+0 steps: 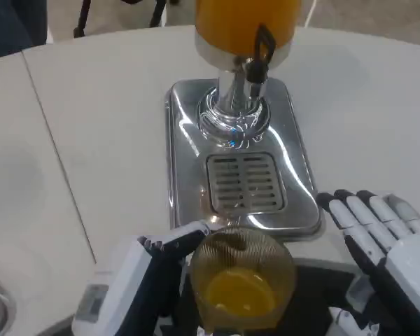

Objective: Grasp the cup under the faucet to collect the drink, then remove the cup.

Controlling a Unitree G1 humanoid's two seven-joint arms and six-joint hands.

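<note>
Near the bottom edge of the head view, just in front of the dispenser's base, is the cup (241, 280), a clear ribbed tumbler with orange drink pooled in its bottom. It is held up off the drip grille, at the near rim of the chrome tray (185, 140), and well short of the faucet (257, 59). The left robot hand (150, 283) is pressed against the cup's left side, its dark fingers wrapped along the wall and its white thumb (189, 234) lying at the top of the cup; it appears to grip the cup, though the far side of the hold is hidden behind the glass. The right robot hand (378, 241) lies to the right of the cup, apart from it, with its fingers stretched out flat and spread, pointing toward the tray's right corner and holding nothing. Between the two hands the cup is closer to the left one, touching it, while a clear gap of dark shadow separates it from the right palm. Farther back, the slotted drip grille (243, 183) is set in the tray, and behind it rises the chrome column of the dispenser, topped by the orange juice tank (231, 21) with its black tap lever. The dispenser rests on the white bench (98, 112), which has a thin seam running diagonally down its left part.
</note>
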